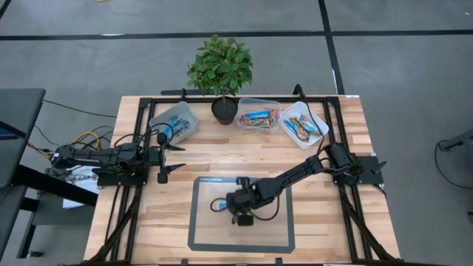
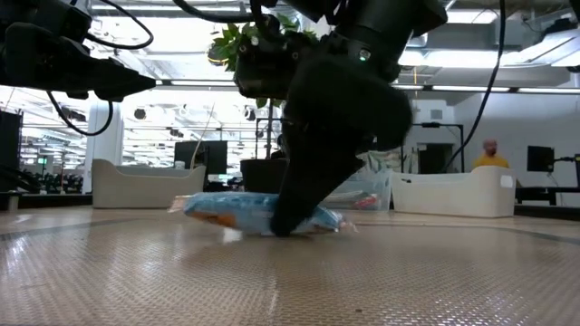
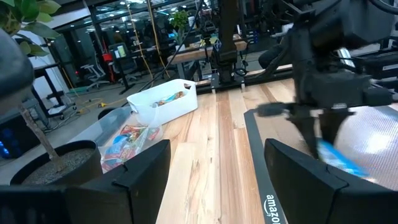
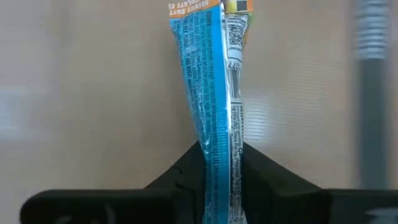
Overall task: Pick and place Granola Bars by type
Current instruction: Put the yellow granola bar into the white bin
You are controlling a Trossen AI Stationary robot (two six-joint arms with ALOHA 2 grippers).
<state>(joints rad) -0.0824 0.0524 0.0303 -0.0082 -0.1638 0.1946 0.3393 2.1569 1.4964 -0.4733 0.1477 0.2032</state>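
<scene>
Just over the grey mat (image 1: 203, 236), in the middle of the wooden table (image 1: 347, 148), a single blue granola bar (image 2: 237, 211) is clamped between the fingers of the right gripper (image 1: 233, 205), which is just lifting it. From the right wrist, the bar's blue wrapper (image 4: 214, 93) runs straight out from between the two dark fingers, which are squeezed onto it.

Three bins (image 1: 259, 116) stand along the far edge beside one potted plant (image 1: 220, 70), each holding several wrapped bars too small to count.

At the table's left side, the left gripper (image 1: 164, 162) hovers with its fingers spread wide, holding nothing.
</scene>
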